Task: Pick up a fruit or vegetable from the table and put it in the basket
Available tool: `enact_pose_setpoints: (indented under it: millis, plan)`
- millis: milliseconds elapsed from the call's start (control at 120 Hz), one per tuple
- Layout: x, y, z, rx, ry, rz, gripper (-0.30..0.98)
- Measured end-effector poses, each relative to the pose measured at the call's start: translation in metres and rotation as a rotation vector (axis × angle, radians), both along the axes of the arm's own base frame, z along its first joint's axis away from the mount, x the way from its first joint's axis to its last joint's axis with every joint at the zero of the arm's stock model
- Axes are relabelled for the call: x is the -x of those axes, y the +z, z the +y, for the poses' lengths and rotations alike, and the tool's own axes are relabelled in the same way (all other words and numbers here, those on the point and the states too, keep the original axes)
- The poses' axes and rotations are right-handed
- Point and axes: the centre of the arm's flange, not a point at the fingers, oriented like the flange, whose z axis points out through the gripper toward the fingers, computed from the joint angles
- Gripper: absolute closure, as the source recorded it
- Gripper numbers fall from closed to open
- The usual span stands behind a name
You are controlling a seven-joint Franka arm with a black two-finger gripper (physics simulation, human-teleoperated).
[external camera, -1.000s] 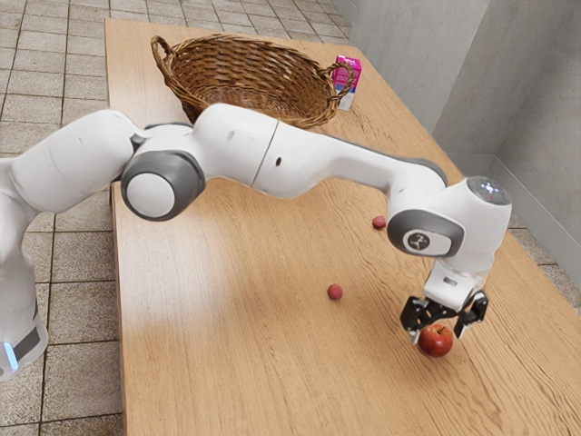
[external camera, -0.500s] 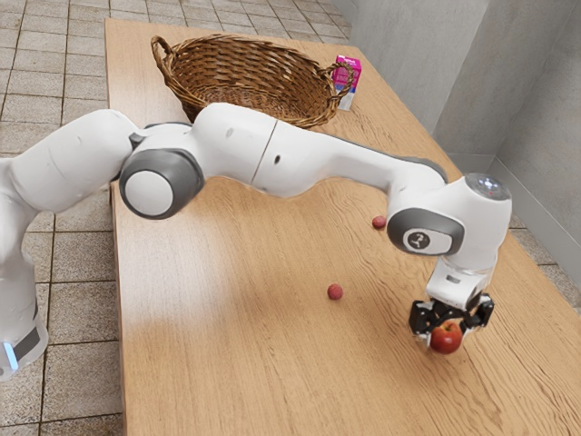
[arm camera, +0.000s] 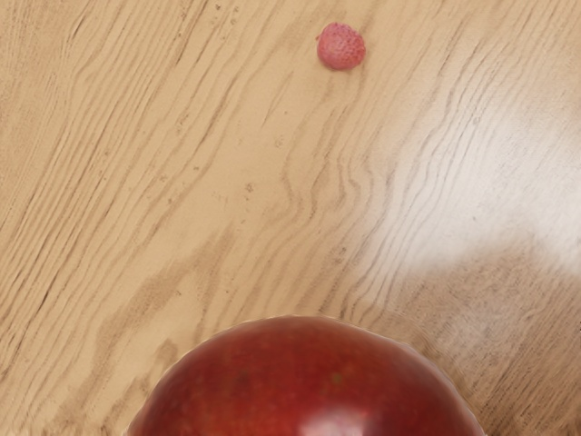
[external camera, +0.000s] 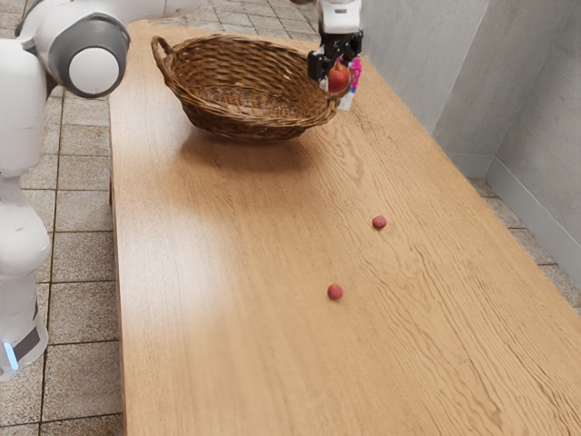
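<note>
Up at the exterior view's right end of the basket [external camera: 243, 127], I am holding the apple [external camera: 339, 78] off the bench [external camera: 227, 291], my pincer [external camera: 337, 80] closed on it from both sides. What is worrying me is where it would fall: the fruit is overlapping the basket's end and the box [external camera: 356, 69] in that view, and I am not able to tell whether it is hanging over the hollow. Were I letting go on this line, it could be striking the basket's side and rolling off onto the bench. Coming in too low, I could be knocking the basket askew or tipping the box. Smooth, round skin may be slipping under a hasty swing. The two small red fruits [external camera: 335, 292] are lying well apart from all that, hardly a hazard.
</note>
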Motion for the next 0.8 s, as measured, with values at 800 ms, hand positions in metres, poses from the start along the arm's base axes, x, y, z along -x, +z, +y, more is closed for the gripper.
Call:
enact_pose_setpoints:
  millis: [800]
  plan:
    - [0.101,-0.068,0.198,0.097,0.306,0.073,0.10]
